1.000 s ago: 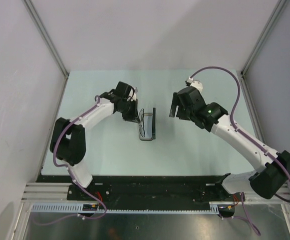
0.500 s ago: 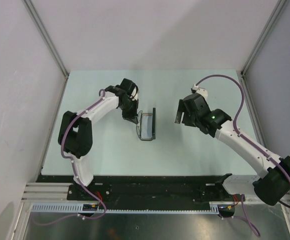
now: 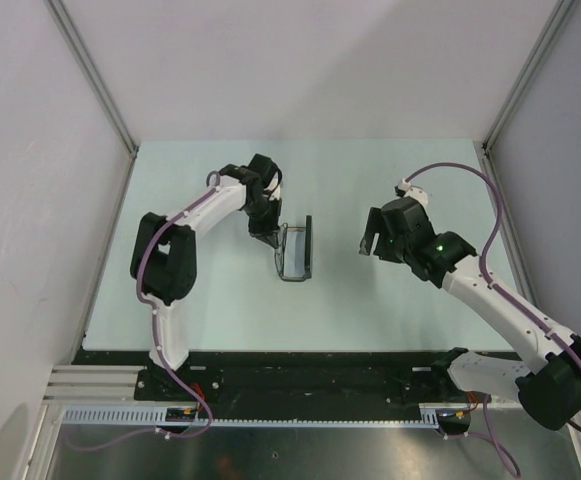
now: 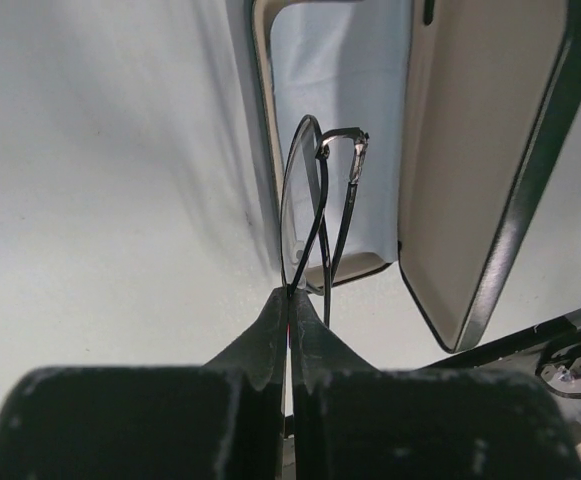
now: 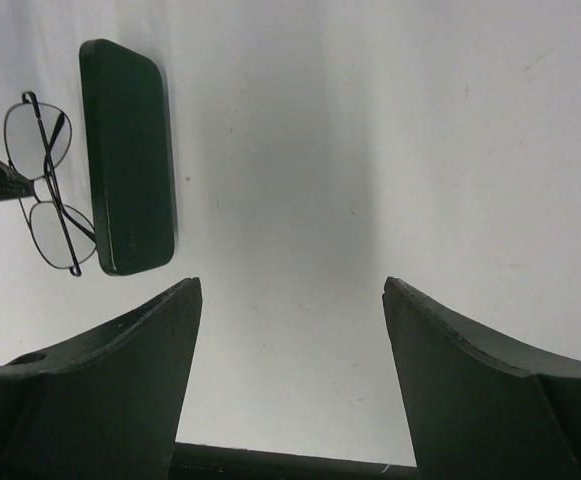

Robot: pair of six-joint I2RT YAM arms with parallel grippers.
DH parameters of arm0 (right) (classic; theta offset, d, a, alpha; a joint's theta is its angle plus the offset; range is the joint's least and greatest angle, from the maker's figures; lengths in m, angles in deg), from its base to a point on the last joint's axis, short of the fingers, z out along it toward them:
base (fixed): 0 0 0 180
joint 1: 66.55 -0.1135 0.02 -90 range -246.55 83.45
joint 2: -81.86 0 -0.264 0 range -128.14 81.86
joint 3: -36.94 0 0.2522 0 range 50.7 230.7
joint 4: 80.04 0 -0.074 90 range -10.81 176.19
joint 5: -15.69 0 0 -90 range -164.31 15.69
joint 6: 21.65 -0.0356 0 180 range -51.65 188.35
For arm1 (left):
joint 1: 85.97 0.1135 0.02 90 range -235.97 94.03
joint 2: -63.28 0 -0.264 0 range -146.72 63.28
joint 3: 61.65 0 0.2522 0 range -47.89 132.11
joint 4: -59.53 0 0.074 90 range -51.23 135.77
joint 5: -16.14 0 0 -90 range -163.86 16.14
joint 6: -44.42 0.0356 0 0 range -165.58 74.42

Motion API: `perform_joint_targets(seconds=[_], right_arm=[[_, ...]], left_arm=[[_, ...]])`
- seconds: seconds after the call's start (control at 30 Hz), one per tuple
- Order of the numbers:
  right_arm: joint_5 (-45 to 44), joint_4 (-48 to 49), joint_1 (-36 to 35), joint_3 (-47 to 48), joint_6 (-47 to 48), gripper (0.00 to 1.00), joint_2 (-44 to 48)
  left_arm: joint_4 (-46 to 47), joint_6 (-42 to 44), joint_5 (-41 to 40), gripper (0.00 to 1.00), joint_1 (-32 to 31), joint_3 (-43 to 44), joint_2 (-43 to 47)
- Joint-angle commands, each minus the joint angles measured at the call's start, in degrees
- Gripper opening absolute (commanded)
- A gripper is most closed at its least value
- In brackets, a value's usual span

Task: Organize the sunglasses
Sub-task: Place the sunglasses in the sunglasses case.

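Two arms share this job, and only one has work in hand. Our left gripper point(image 4: 290, 305) is pinched tight on the sunglasses point(image 4: 308, 200), gripping the thin frame near the bridge as far as we can tell, so the lenses hang edge-on at the open case point(image 4: 470, 180). The case lies on the table point(image 3: 390, 170) with its lid standing up, and a pale blue cloth point(image 4: 355, 80) lines its tray. We judge this to be the placing step: the sunglasses are over the tray's left wall, and we cannot tell whether they touch it. Our right gripper point(image 5: 290, 300) hovers with jaws wide, holding nothing, well apart to the right of the case. Next we need to lower the frame flat onto the cloth, clear of that wall, then let go; after that the lid wants closing
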Motion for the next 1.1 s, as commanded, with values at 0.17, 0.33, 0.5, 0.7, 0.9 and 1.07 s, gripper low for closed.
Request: perform_joint_targets(seconds=[0.17,0.33,0.5,0.7,0.9,1.07], right_arm=[[1.83,2.71,2.47,-3.08,-0.13,0.78,3.55],[2.71,3.15,3.87,-4.49,-0.04,0.78,4.25],[3.59,3.51,5.10,-5.98,0.13,0.78,4.87],[4.56,3.94,6.51,-7.03,0.40,0.78,5.31],[5.26,4.38,7.22,-7.65,0.49,0.78,5.31],[5.44,4.47,7.57,-8.35,0.40,0.78,5.66]], left_arm=[[-3.16,0.45,1.33,0.00,-0.22,6.74,-2.02],[-3.60,0.27,0.81,0.00,-0.30,7.62,-3.60],[-4.47,0.53,0.54,0.01,-0.30,9.55,-5.88],[-5.35,0.62,-0.07,0.00,-0.30,11.40,-7.64],[-6.14,0.62,-2.35,0.01,-0.30,11.84,-8.00],[-6.76,0.36,-2.10,0.00,-0.30,12.37,-9.05]])
